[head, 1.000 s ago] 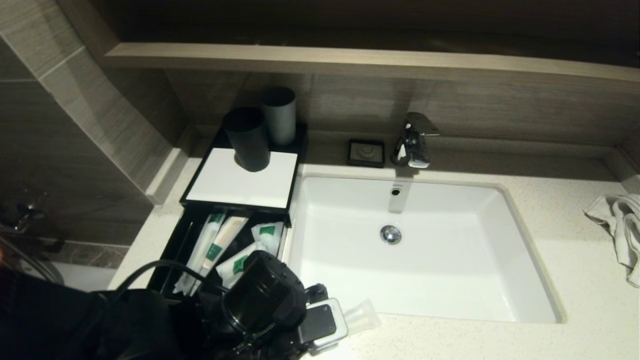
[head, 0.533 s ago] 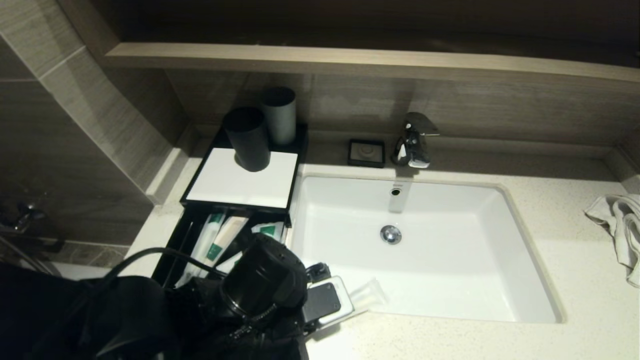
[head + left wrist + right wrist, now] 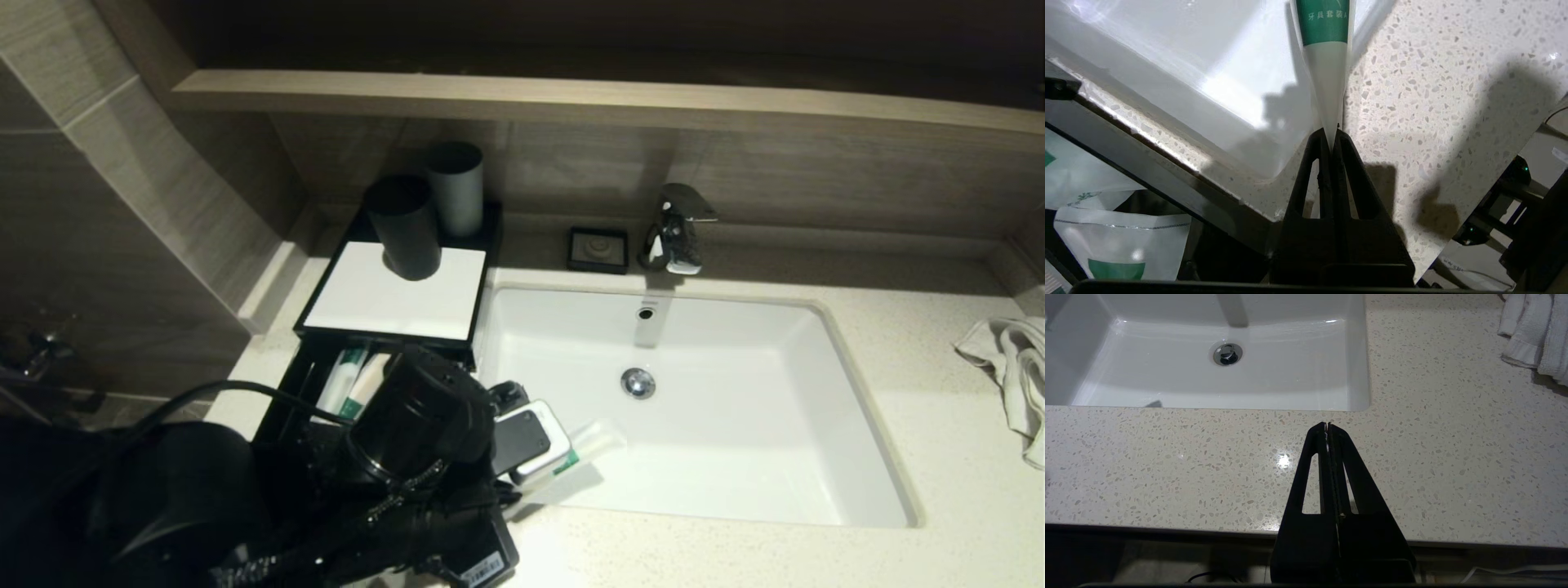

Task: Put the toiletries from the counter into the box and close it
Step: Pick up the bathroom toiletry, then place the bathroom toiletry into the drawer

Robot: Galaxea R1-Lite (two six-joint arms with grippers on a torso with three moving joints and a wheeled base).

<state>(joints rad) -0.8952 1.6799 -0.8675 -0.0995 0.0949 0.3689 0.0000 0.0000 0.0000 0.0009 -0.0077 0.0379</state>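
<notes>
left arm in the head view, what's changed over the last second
The left gripper, shut on the toothbrush packet, has carried it from the counter's front edge up and back toward the open box, so the packet now hangs over the sink corner. Cups, tap, towel and the parked right gripper stayed put.

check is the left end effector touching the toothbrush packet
Touching. The left wrist view shows the left end effector pinched shut on the tip of the toothbrush packet, no gap.

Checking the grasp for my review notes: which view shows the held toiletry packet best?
Left wrist view: the green-and-white packet is pinched at its tip by the left gripper. Head view shows only its protruding end over the sink. Right wrist view doesn't show it.
</notes>
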